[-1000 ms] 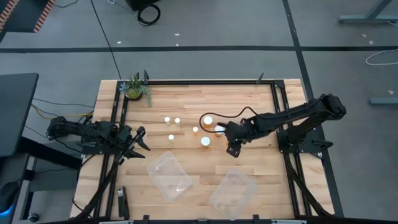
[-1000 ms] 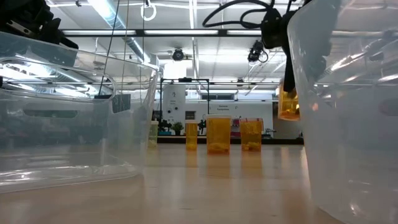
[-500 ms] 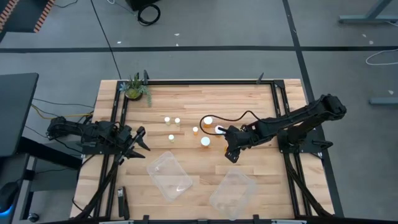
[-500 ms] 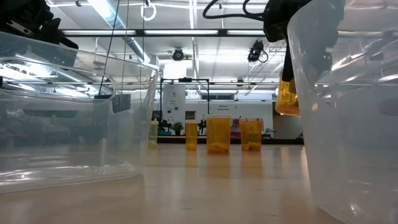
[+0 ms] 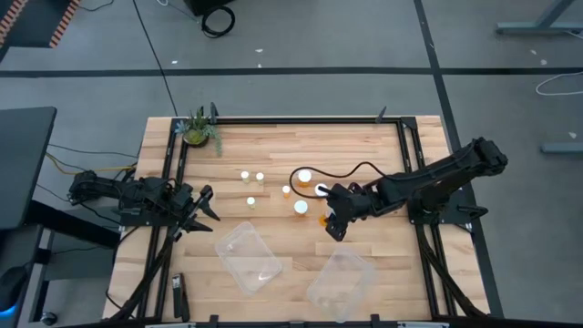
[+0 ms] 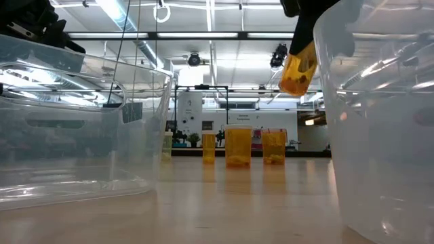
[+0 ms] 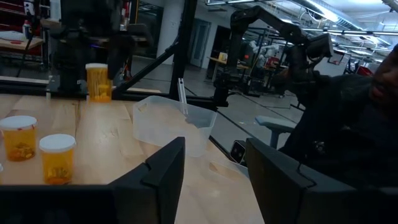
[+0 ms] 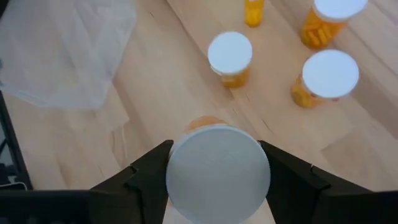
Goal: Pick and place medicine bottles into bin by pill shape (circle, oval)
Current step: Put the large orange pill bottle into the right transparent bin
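Wooden table (image 5: 364, 146): two clear tubs (image 5: 247, 258) empty; right hand (image 5: 333, 221) pinching amber bottle (image 6: 298, 68); left hand (image 5: 202, 211) spread

Left gripper (image 7: 214, 171) low in the foreground with fingers apart, wooden table (image 7: 112, 143) ahead, two white-capped amber bottles (image 7: 40, 155) standing close together, a third bottle (image 7: 98, 81) farther back, clear tub (image 7: 171, 121) past the fingers, dark arm (image 7: 273, 28) beyond the table
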